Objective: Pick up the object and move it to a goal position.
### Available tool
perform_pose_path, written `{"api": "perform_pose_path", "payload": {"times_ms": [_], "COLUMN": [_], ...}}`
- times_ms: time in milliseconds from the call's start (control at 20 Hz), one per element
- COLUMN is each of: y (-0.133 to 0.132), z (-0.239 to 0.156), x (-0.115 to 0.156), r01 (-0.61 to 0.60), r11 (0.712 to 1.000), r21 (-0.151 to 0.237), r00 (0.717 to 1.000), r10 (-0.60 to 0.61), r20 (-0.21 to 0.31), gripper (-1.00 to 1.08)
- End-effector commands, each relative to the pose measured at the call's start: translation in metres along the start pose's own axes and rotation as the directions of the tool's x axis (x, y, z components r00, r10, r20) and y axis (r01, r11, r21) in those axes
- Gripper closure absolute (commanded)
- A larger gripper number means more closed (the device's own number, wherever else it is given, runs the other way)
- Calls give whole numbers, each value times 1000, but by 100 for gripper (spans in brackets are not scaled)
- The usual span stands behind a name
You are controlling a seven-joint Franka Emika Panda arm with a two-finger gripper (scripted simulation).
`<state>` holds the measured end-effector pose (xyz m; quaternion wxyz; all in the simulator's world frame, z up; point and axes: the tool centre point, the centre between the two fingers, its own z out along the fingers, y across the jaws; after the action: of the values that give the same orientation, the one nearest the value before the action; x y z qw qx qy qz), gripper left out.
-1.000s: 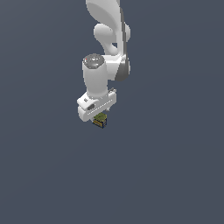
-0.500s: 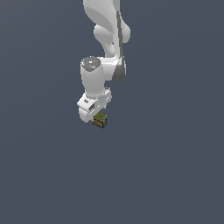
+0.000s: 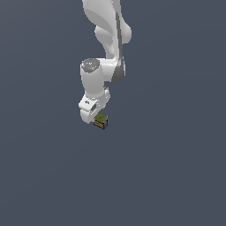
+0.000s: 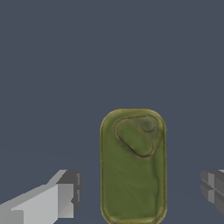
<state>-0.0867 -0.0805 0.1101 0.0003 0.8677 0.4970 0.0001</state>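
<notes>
The object [image 3: 101, 121] is a small boxy block with an olive-green top and yellow-orange and dark blue sides, lying on the dark grey floor. In the wrist view its olive-green top [image 4: 133, 166] sits between my two fingers. My white gripper [image 3: 94, 115] hangs right over it, partly hiding it in the exterior view. The gripper [image 4: 140, 192] is open: one fingertip [image 4: 65, 197] and the other fingertip [image 4: 213, 187] stand on either side of the block, each with a gap to it.
A flat dark grey floor [image 3: 167, 176] surrounds the block. The white arm [image 3: 108, 39] rises from the gripper to the top of the exterior view.
The arm's wrist and upper links have shifted slightly to the exterior view's left. The gripper stays low over the block, which has not moved.
</notes>
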Motion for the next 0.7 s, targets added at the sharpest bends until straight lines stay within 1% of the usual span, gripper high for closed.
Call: {"api": "perform_pose_path", "payload": {"times_ms": [0, 350, 650], "y": [-1, -1, -2], "z": [1, 6, 32], "x": [-1, -1, -1], "r01": [13, 11, 14], "r11": [1000, 1000, 1000], "r21": [1, 1, 1], "r00": [1000, 1000, 1000], "r10": [-13, -11, -14], "r20": [0, 0, 0], "gripper": [-92, -92, -92]}}
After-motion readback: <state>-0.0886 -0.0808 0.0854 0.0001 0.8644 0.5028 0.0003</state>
